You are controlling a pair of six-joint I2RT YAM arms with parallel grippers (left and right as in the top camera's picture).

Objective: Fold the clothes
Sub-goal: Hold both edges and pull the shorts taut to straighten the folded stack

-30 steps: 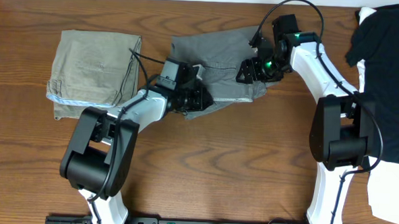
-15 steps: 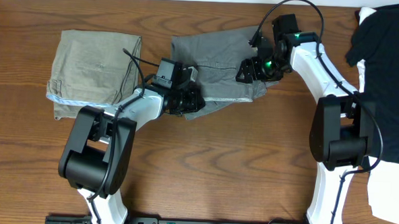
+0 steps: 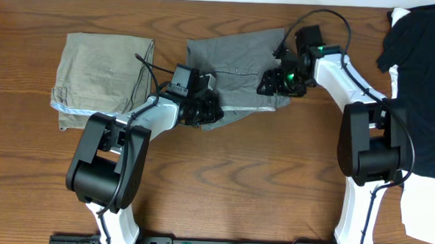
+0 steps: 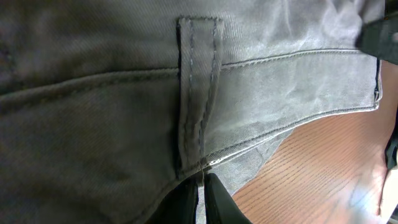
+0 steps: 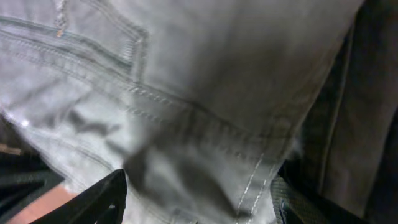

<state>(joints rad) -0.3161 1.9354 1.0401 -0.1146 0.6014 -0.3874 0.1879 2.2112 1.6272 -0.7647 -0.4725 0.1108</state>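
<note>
**Grey Trousers Gripped at Mid-Bench**

On the wooden bench (image 3: 274, 183), a black garment (image 3: 425, 79) sprawls at the right edge. Grey trousers (image 3: 238, 64) lie rumpled at centre, and a folded khaki garment (image 3: 102, 69) sits to the left. The left claw (image 4: 200, 190) pinches the trousers' waistband (just beside a belt loop). The right claw (image 5: 198, 196) stands spread wide over their cloth.
</note>
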